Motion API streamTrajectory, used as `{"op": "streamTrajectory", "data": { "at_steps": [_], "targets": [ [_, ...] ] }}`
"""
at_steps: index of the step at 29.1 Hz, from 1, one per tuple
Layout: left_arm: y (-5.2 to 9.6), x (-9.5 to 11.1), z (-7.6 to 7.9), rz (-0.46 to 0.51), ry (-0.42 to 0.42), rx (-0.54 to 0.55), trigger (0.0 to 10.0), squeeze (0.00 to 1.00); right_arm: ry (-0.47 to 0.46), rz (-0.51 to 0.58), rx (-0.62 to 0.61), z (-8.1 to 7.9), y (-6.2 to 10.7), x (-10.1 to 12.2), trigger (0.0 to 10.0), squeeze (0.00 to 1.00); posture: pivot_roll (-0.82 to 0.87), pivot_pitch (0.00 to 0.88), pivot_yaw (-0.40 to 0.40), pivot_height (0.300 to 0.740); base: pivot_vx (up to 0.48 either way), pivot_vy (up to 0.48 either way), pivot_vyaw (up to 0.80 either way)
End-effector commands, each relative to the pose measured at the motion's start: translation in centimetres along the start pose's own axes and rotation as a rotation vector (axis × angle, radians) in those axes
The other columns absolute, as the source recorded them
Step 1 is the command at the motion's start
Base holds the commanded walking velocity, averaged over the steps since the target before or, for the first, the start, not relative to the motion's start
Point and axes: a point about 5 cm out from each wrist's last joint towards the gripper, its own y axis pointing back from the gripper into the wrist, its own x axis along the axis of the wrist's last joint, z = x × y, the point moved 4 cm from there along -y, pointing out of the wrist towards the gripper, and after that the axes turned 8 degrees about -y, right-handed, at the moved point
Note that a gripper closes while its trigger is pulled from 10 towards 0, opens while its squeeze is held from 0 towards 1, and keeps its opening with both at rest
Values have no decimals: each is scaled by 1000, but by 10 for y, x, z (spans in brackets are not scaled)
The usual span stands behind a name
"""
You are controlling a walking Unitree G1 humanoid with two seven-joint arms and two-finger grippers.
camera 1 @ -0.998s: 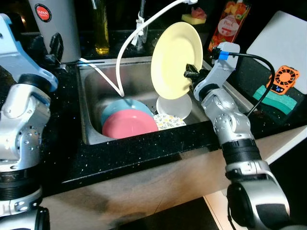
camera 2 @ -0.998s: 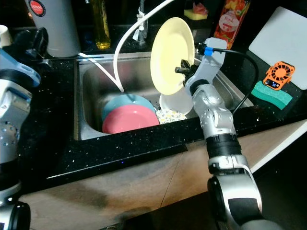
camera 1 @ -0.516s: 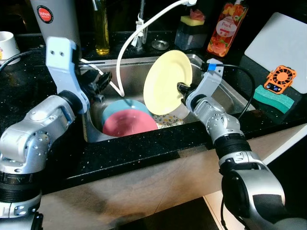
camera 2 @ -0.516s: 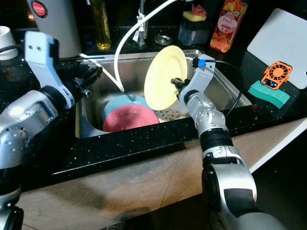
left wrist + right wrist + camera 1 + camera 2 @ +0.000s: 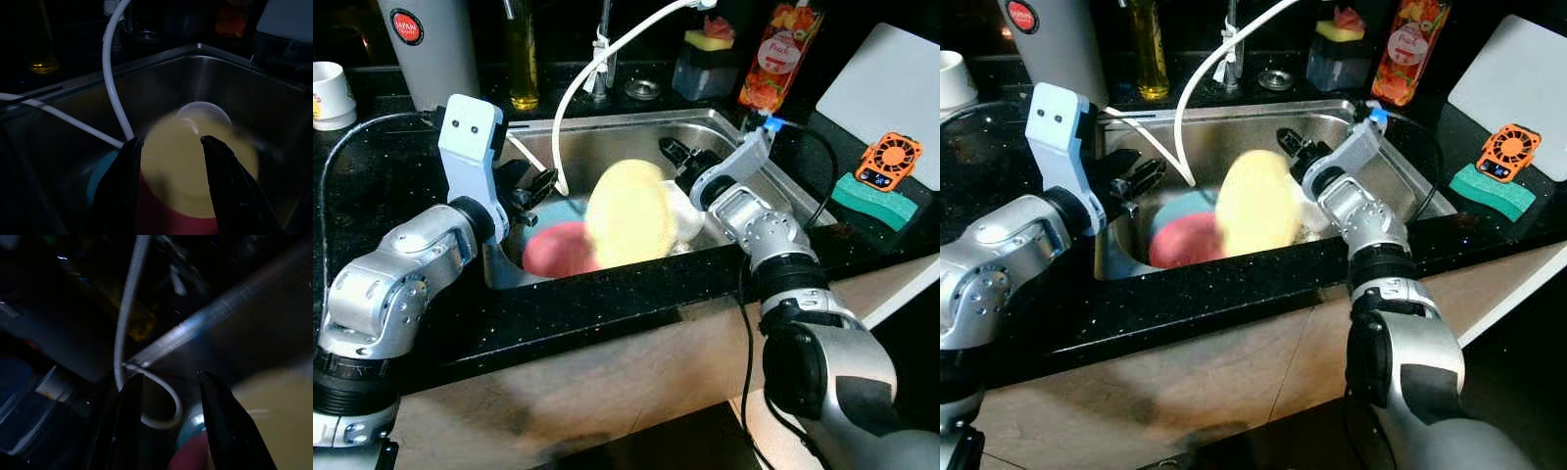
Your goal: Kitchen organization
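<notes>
Sink (image 5: 607, 137), steel, set in black counter (image 5: 431, 323): holds one yellow plate (image 5: 628, 213), blurred, apparently loose and tipping onto the stack; one pink plate (image 5: 553, 253); one blue plate (image 5: 1178, 205); one white bowl (image 5: 203, 110). Right hand (image 5: 674, 152), fingers apart, holding nothing, above the sink's right part. Left hand (image 5: 540, 184), fingers apart, empty, at the sink's left rim. Judged early: dishes not yet put away. Also one green sponge (image 5: 873, 196), one white hose (image 5: 570, 98)

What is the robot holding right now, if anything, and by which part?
Nothing. The right gripper is open over the sink, with the blurred yellow plate apart from its fingers. The left gripper is open too, pointed at the plate.
</notes>
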Motion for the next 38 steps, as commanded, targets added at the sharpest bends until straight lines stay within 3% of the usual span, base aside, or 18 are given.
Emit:
{"op": "streamTrajectory", "data": {
  "at_steps": [1, 4, 7, 8, 9, 10, 11, 12, 14, 15, 16, 19, 20, 21, 23, 29, 38],
  "targets": [
    [0, 3, 2, 9, -11, 0, 10000, 0, 45, 2, 24, -4, 2, 7, 10000, 0, 187, 40, -66, 740, 0, 0, 0],
    [0, 3, 2, 8, -11, 4, 10000, 0, 136, 50, 92, -20, 7, 23, 10000, 0, 187, 40, -66, 740, 0, 0, 0],
    [0, 4, 2, 16, -12, 11, 10000, 0, 372, 221, 321, -68, 34, 49, 10000, 0, 178, 40, -68, 740, 0, 0, 0],
    [0, 4, 2, 16, -12, 11, 10000, 0, 372, 221, 321, -68, 34, 49, 10000, 0, 178, 40, -68, 740, 0, 0, 0],
    [0, 6, 1, 28, -19, 21, 10000, 0, 459, 274, 425, -88, 48, 50, 10000, 0, 178, 40, -68, 740, 0, 0, 0],
    [1, 16, -4, 99, -64, 73, 10000, 0, 593, 321, 544, -114, 71, 41, 10000, 0, 168, 42, -57, 740, 0, 0, 0],
    [1, 16, -4, 99, -64, 73, 10000, 0, 593, 321, 544, -114, 71, 41, 10000, 0, 168, 42, -57, 740, 0, 0, 0],
    [4, 33, -8, 213, -43, 114, 10000, 0, 629, 347, 518, -118, 79, 34, 10000, 0, 162, 42, -50, 740, 0, 0, 0],
    [7, 43, -13, 288, 28, 141, 10000, 0, 647, 371, 448, -113, 81, 28, 10000, 0, 154, 40, -39, 740, 0, 0, 0],
    [9, 45, -18, 307, 68, 169, 10000, 0, 637, 387, 348, -101, 80, 21, 10000, 0, 146, 38, -32, 740, 0, 0, 0],
    [9, 45, -18, 307, 68, 169, 10000, 0, 637, 387, 348, -101, 80, 21, 10000, 0, 146, 38, -32, 740, 0, 0, 0],
    [11, 40, -24, 307, 88, 225, 10000, 0, 652, 418, 142, -71, 80, 13, 10000, 0, 139, 38, -27, 740, 0, 0, 0],
    [11, 40, -24, 307, 88, 225, 10000, 0, 652, 418, 142, -71, 80, 13, 10000, 0, 139, 38, -27, 740, 0, 0, 0],
    [11, 32, -22, 291, 73, 252, 10000, 0, 618, 424, -13, -44, 87, 7, 10000, 0, 133, 36, -24, 740, 0, 0, 0],
    [10, 25, -15, 281, 5, 262, 10000, 0, 600, 417, -145, -19, 98, 2, 10000, 0, 130, 35, -28, 740, 0, 0, 0],
    [9, 16, -12, 266, -3, 277, 10000, 0, 600, 433, -244, -2, 103, 8, 10000, 0, 135, 38, -36, 740, 0, 0, 0],
    [10, 5, -21, 233, -22, 350, 10000, 0, 676, 514, -370, 12, 106, 31, 10000, 0, 142, 43, -44, 740, 0, 0, 0]
  ]
}}
